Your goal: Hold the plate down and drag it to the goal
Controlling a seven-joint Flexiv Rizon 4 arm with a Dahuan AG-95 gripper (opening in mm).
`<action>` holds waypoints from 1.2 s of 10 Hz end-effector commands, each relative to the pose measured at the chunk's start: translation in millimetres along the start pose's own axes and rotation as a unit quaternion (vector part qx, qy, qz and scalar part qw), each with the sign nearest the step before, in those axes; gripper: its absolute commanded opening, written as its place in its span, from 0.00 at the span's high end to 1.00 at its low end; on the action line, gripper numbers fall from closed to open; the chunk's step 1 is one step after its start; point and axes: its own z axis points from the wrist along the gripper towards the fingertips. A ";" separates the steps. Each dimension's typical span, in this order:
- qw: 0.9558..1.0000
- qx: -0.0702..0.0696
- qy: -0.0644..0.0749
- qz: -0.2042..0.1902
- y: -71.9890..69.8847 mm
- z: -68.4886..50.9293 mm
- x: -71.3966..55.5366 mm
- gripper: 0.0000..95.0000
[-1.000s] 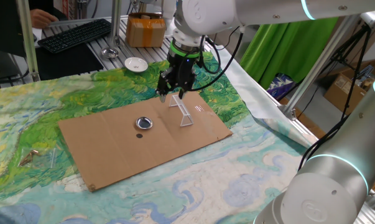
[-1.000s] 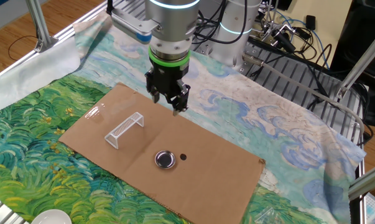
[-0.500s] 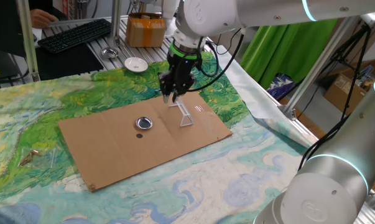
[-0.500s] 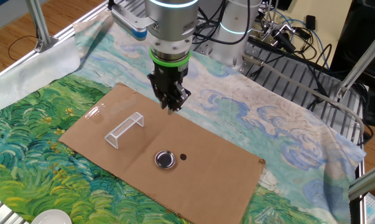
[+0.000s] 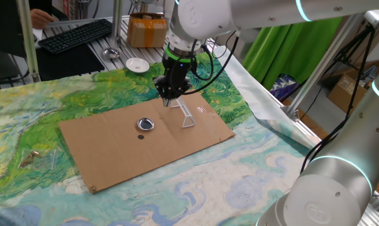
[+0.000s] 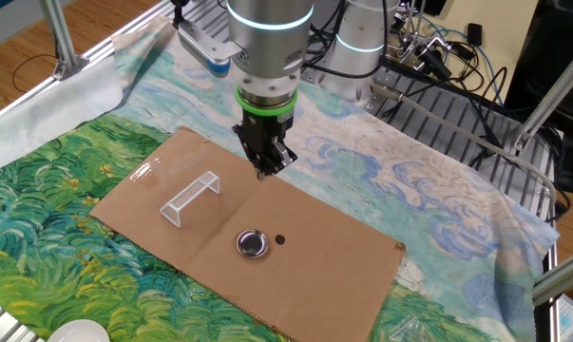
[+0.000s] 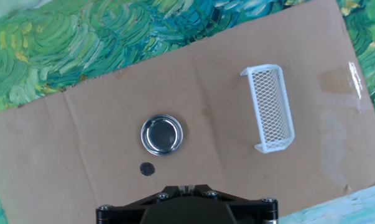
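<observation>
The plate (image 5: 145, 124) is a tiny shiny metal dish lying flat on a brown cardboard sheet (image 5: 114, 157); it also shows in the other fixed view (image 6: 253, 244) and the hand view (image 7: 162, 134). The goal (image 5: 185, 114) is a small white mesh wedge frame (image 6: 191, 198) standing on the same sheet, a little apart from the plate (image 7: 271, 109). My gripper (image 5: 168, 100) (image 6: 266, 171) is shut and empty, hanging above the cardboard's far part between plate and goal. In the hand view its fingers meet at the bottom edge (image 7: 186, 186).
A small black dot (image 7: 147, 168) sits on the cardboard right beside the plate. The painted cloth (image 5: 38, 125) surrounds the cardboard. A white saucer (image 5: 137, 64), a keyboard (image 5: 76, 34) and a brown box (image 5: 146, 30) lie at the far edge. Small bits (image 5: 29, 158) lie on the cloth.
The fingers, spread open a second ago, have closed together. The hand has shifted slightly and turned. Plate and goal have not moved.
</observation>
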 end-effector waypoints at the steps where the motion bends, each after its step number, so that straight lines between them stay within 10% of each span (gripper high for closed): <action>1: 1.000 0.000 -0.001 -0.013 1.4 4.1 -0.9 1.00; 12: 1.000 -0.003 -0.008 -0.020 26.8 64.6 -22.9 1.00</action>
